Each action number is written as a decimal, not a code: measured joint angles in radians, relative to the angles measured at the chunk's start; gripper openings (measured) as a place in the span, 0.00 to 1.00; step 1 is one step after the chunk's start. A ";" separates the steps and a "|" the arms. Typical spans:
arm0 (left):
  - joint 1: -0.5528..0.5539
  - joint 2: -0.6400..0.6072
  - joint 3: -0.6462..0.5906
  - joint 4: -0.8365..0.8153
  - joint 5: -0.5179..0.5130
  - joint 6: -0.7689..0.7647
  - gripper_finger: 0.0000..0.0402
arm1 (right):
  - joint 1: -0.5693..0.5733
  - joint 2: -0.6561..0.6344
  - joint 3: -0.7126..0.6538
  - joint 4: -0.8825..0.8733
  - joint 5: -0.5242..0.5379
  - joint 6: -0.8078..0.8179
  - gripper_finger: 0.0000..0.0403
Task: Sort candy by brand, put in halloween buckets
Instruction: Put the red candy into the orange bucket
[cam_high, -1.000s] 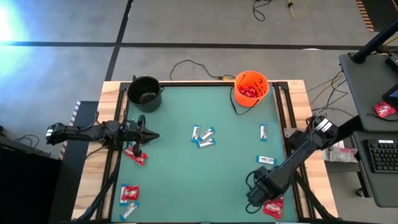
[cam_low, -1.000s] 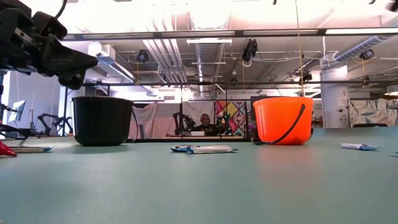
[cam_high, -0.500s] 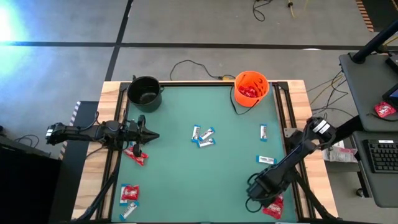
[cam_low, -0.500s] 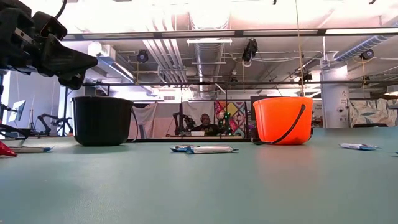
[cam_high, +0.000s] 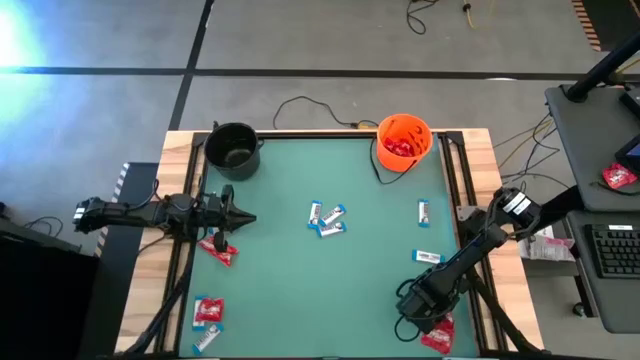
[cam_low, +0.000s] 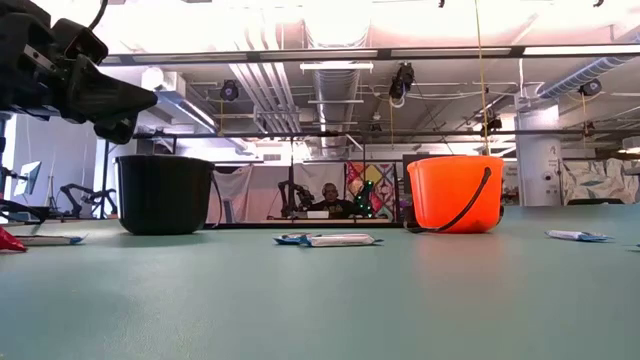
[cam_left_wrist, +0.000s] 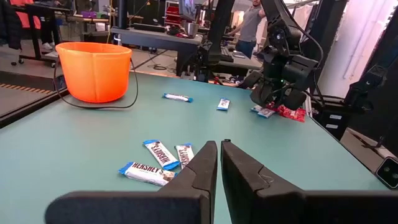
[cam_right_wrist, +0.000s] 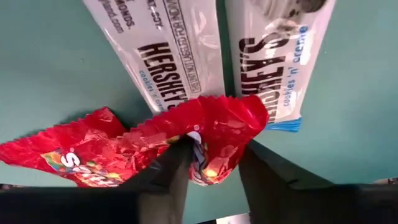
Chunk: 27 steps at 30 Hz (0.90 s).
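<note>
Hovering at counter's (cam_high: 300, 290) 9 o'clock edge, left end effector (cam_high: 243, 216) w/ fingers pressed together, nothing held. Black bucket (cam_high: 233, 148) at 11, orange bucket (cam_high: 403, 141) at 1 w/ red packets inside. White-blue bars (cam_high: 327, 217) cluster at center. Right end effector (cam_right_wrist: 211, 163) down at 5 o'clock, pinching a red packet (cam_right_wrist: 199, 134) lying over two white bars (cam_right_wrist: 163, 53).
</note>
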<state>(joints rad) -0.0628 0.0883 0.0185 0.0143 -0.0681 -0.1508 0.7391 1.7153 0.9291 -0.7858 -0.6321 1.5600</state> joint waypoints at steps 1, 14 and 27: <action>0.000 0.000 0.000 0.000 0.000 0.000 0.02 | 0.000 -0.001 0.000 0.001 -0.006 0.001 0.25; 0.000 0.000 0.000 0.000 -0.001 0.000 0.02 | -0.038 -0.063 0.187 -0.179 -0.003 0.036 0.07; 0.000 0.000 0.000 0.000 0.000 0.000 0.02 | -0.335 -0.087 0.439 -0.517 0.552 -0.232 0.07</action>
<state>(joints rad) -0.0628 0.0883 0.0185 0.0139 -0.0681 -0.1509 0.4045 1.6282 1.3684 -1.3025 -0.0799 1.3284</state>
